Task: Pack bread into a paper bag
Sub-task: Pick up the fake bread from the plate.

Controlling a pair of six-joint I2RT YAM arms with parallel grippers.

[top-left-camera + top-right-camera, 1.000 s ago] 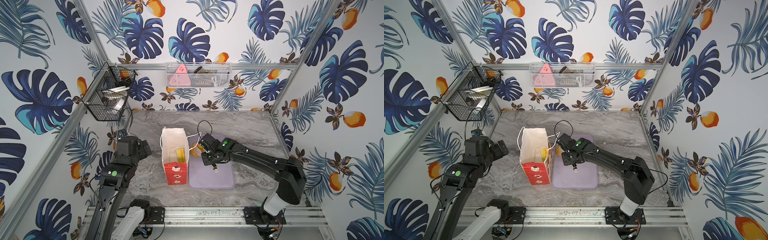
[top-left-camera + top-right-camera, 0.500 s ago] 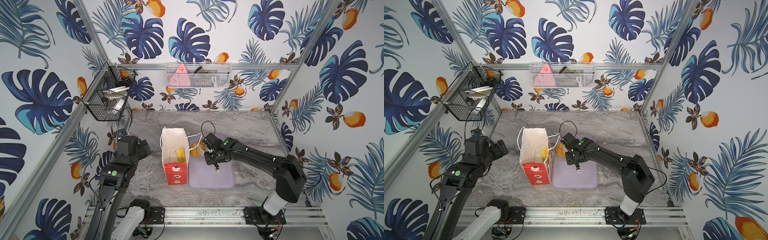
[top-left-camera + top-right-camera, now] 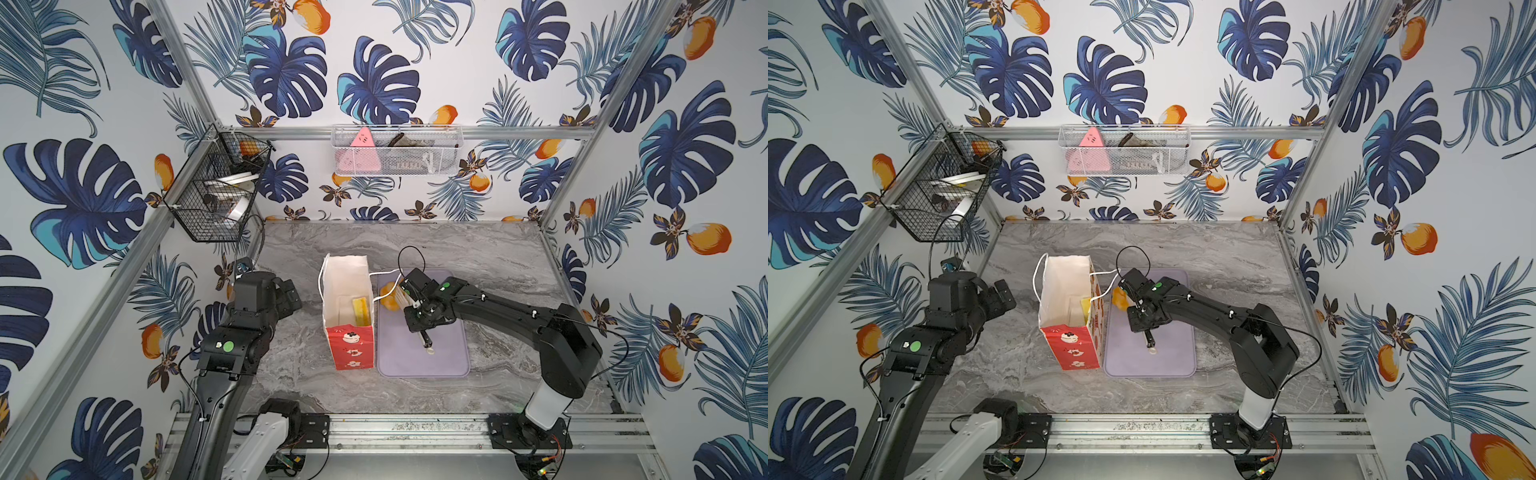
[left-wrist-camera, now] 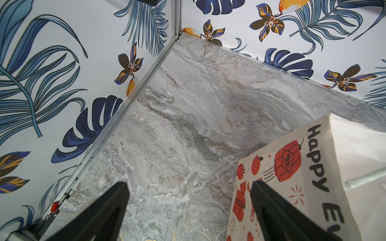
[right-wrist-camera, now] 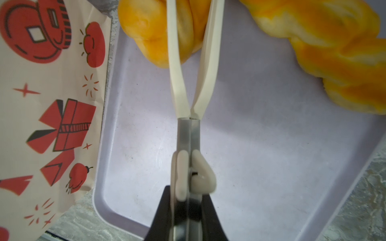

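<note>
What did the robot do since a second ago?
The right gripper held its white plastic tongs open at the golden toy bun on the flat lilac tray. The bun has not moved. The red paper bag and the open left gripper stayed put.

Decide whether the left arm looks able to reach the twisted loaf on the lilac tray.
Probably not: the paper bag stands upright between the left gripper and the tray, and the right arm covers the twisted loaf from above.
</note>
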